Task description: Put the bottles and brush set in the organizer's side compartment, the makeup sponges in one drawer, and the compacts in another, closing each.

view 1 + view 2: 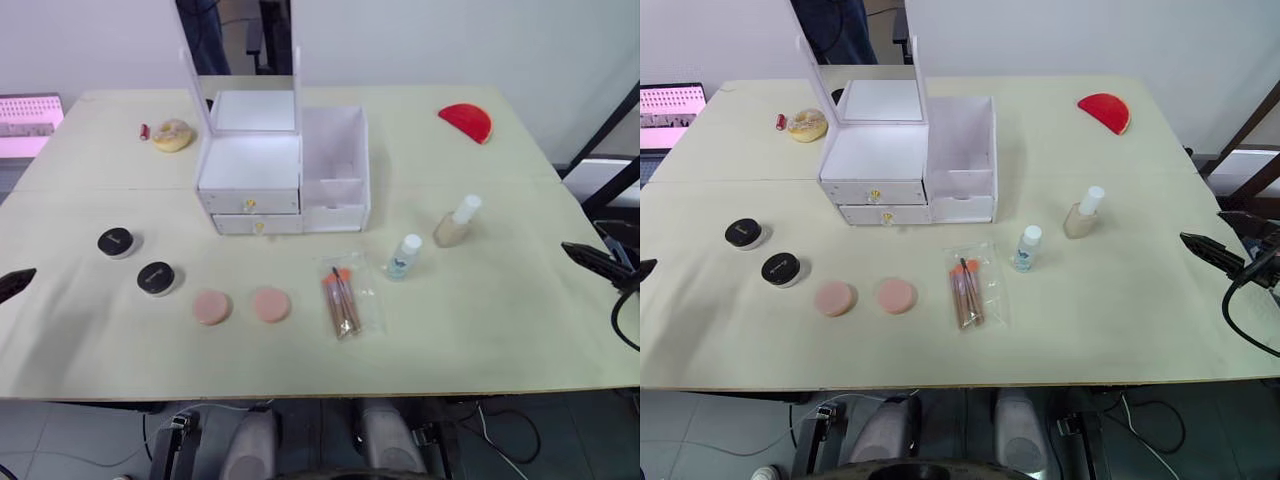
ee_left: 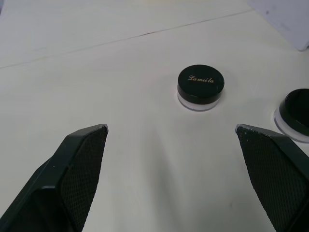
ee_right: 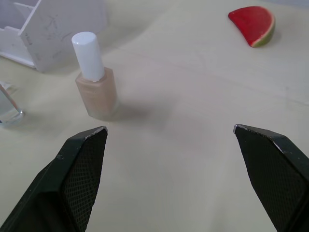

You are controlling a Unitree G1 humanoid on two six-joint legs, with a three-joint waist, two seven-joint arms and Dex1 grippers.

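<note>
Bottles stand right of the organizer [image 1: 283, 170] on our worktop [image 1: 480, 320]: the beige bottle [image 1: 457, 223] farther right, the clear bottle [image 1: 405, 256] nearer us. Just left of the clear one lies the brush set [image 1: 343, 299], then the two makeup sponges [image 1: 241, 306] side by side. Both compacts [image 1: 137, 259] sit at the left, near our left tool [image 2: 171, 140], whose fingers are spread wide above the bare worktop. Our right tool [image 3: 169, 137] is spread too, near the beige bottle. Both drawers [image 1: 250, 212] are pushed in; the side compartment [image 1: 333, 170] holds nothing.
</note>
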